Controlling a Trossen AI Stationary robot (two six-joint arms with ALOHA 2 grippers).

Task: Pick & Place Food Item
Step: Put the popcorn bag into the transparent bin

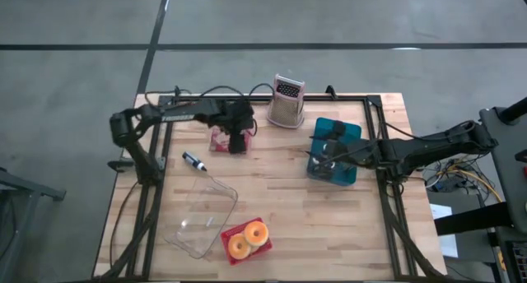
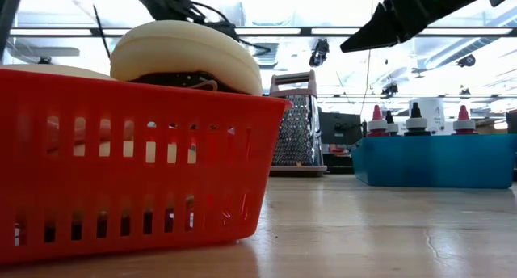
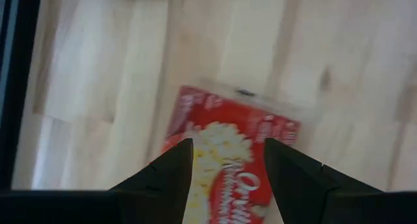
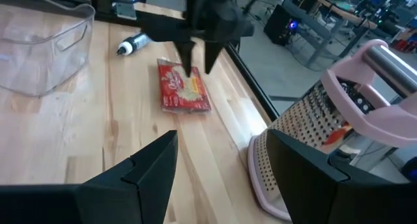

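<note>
Above flat red popcorn packet [image 3: 225, 155]: left pincer [image 3: 227, 167] apart. Above blue caddy: right pincer [image 4: 221, 160] apart.

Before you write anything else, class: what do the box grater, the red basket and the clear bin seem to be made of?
Box grater: shiny perforated metal, with a matte pink handle and base rim, probably plastic.
Red basket: glossy moulded plastic, going by its even slotted walls.
Clear bin: transparent, likely rigid plastic; the wooden table shows through it.
</note>
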